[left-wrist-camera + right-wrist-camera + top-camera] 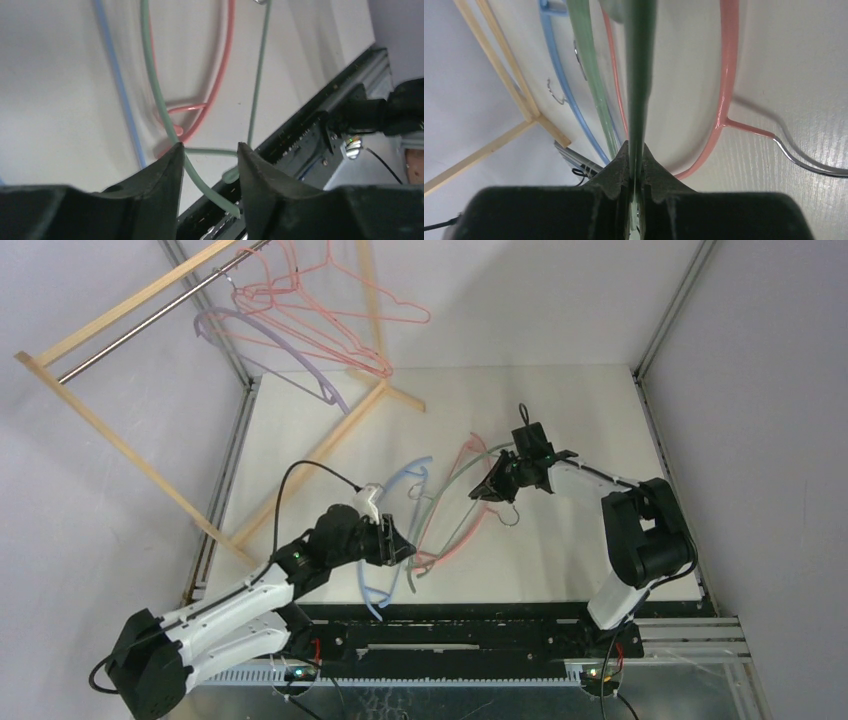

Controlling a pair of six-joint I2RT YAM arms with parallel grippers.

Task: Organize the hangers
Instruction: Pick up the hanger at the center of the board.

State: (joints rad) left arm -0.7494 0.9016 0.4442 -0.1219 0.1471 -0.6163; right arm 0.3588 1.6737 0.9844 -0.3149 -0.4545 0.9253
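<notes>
Three hangers lie tangled mid-table: a green hanger (470,528), a pink hanger (447,480) and a blue hanger (368,585). My right gripper (492,486) is shut on the green hanger's bar (640,75), which runs straight out from between its fingertips (635,147). My left gripper (402,542) is open at the near end of the pile. The green hanger's curved end (197,177) passes between its jaws (210,146), against the left finger. Pink (225,65) and blue (117,75) hangers lie beyond. Thin pink wire hangers (330,330) and a lilac hanger (335,395) hang on the rack.
The light wooden rack frame (120,440) with its metal rod (140,330) stands at the back left, one foot reaching onto the table. The pink hanger's metal hook (804,162) lies on the table to the right. A black rail (320,125) edges the near side.
</notes>
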